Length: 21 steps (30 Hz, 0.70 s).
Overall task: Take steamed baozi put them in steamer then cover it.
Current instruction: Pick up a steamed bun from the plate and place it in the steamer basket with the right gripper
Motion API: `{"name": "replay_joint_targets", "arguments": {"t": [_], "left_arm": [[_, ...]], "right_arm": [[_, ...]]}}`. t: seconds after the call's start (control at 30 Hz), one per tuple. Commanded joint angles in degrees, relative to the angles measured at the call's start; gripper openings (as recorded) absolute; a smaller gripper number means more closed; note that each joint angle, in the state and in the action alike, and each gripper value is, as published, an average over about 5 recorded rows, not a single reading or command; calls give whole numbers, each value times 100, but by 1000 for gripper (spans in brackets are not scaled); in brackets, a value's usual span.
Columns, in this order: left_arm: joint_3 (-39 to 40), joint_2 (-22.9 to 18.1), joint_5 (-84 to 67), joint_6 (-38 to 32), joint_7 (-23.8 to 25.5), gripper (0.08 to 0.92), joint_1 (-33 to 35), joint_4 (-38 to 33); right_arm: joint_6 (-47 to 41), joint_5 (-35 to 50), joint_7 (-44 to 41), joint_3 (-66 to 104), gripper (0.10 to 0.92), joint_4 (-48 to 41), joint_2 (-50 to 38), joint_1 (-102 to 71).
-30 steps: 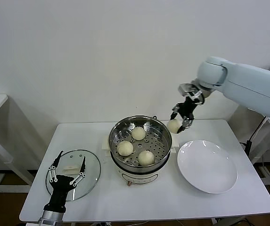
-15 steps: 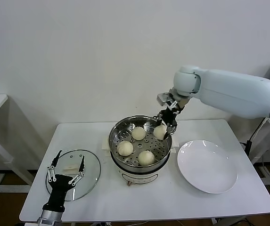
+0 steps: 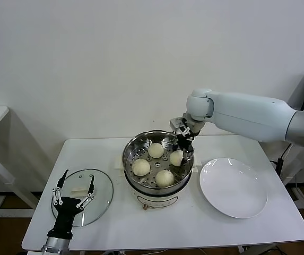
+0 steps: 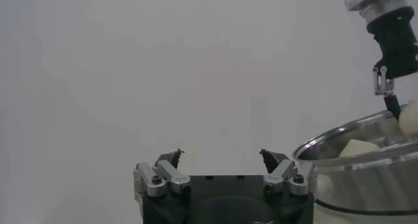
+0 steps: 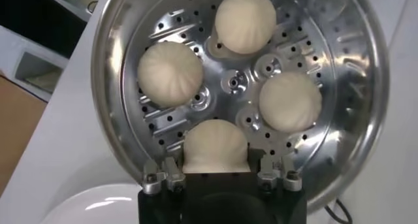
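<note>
The steamer (image 3: pixel 128 154) stands mid-table with three baozi (image 3: pixel 156 150) (image 3: pixel 140 167) (image 3: pixel 165 177) lying on its perforated tray. My right gripper (image 3: pixel 182 150) reaches down inside the pot's right side, shut on the fourth baozi (image 3: pixel 176 158), low at the tray. In the right wrist view this baozi (image 5: pixel 215 147) sits between the fingers of the right gripper (image 5: pixel 215 166), with the other three (image 5: pixel 245 19) (image 5: pixel 170 73) (image 5: pixel 290 101) spread round the tray. My left gripper (image 3: pixel 73 194) is open and empty over the glass lid (image 3: pixel 101 188).
An empty white plate (image 3: pixel 234 187) lies right of the steamer. The glass lid with its white handle lies flat at the table's front left. In the left wrist view the steamer's rim (image 4: pixel 353 147) shows, with the left gripper (image 4: pixel 222 155) open before it.
My right gripper carried the baozi leftward from beside the steamer, over its rim, and lowered it down to the tray. The left arm has not moved.
</note>
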Motion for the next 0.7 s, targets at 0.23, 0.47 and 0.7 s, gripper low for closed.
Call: {"name": "replay_joint_targets", "arguments": {"t": [0.23, 0.47, 0.7], "left_arm": [[-7, 4, -2, -33, -10, 823, 14, 15], [-18, -2, 14, 10, -24, 823, 7, -12], [-59, 11, 176, 32, -63, 823, -11, 12]], "right_arm": [[21, -300, 23, 34, 685, -132, 57, -221], [23, -236, 114, 161, 797, -82, 22, -221], [111, 13, 208, 799, 822, 295, -349, -223]]}}
